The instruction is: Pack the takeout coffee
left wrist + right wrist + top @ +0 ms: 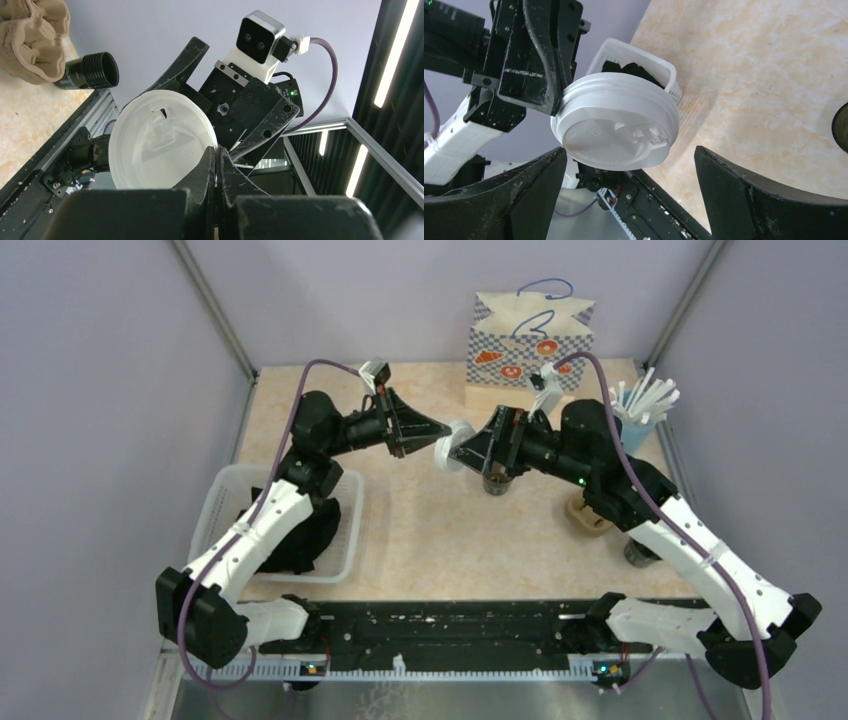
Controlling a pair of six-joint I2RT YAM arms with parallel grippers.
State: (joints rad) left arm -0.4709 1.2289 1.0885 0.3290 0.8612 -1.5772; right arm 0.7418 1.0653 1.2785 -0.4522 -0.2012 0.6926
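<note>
White round plastic lid (pixel 455 448), embossed marks unreadable, rim pinched by L gripper (pixel 216 157) from 9 o'clock. R gripper (pixel 629 151) at lid's 3 o'clock, fingers spread wide.

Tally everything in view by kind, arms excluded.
cups: 2
lid: 1
bag: 1
basket, dark contents unclear: 1
carrier: 1
straw holder: 1
Total: 7
</note>
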